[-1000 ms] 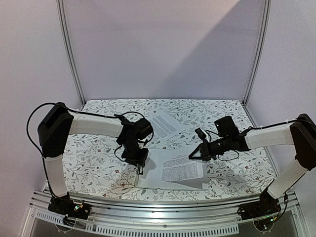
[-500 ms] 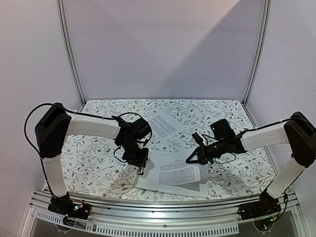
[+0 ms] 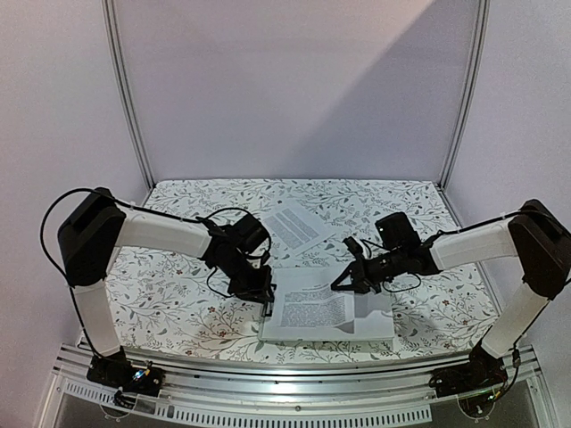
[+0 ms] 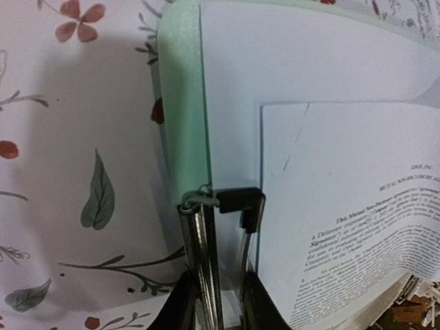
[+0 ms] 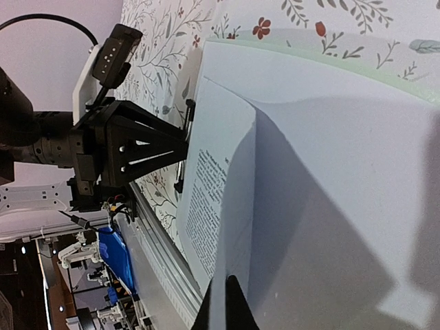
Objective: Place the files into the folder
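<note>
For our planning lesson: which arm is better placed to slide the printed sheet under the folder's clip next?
Probably the right. The right gripper pinches the printed sheet above the folder, while the left gripper is occupied, closed on the clip at the folder's left edge.

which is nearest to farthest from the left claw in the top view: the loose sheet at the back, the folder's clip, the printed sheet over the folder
1. clip: gripped by the left claw, at the left edge of the folder.
2. printed sheet: just to the right, over the folder.
3. loose sheet: farthest, well behind the folder.
</note>
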Controlling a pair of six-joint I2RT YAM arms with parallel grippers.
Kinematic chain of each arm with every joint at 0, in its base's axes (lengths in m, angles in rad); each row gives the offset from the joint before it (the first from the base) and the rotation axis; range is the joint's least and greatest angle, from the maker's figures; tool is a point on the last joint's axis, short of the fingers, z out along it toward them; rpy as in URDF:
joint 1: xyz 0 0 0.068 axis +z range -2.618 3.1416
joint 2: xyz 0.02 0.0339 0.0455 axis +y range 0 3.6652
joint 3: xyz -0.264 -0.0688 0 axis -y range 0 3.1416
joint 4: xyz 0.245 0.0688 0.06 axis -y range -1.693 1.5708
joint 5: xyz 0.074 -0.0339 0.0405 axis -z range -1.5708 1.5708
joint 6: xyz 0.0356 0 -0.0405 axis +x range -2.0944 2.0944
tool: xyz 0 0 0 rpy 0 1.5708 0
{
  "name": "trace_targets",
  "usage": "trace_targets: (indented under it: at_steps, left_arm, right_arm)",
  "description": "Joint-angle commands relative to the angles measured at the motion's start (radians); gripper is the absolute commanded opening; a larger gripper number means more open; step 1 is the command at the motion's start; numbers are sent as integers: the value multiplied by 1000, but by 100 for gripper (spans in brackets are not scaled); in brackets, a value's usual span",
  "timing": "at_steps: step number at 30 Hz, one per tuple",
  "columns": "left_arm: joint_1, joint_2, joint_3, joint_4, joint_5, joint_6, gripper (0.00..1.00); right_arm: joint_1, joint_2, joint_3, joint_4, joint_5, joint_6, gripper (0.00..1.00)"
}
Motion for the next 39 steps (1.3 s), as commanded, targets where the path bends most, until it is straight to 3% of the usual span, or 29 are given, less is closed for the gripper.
trace_targets:
  at_steps: [1, 20, 39]
  left_arm:
    - [-5, 82, -69, 7, 33, -30, 0]
    - [30, 75, -121, 42, 6, -33, 0]
    - [35, 80, -117, 58, 10, -35, 0]
  right_arm:
    - [5, 25, 30, -19, 33, 12, 0]
    - [5, 101, 64, -295, 145, -132, 0]
    - [4, 120, 101, -317, 181, -134, 0]
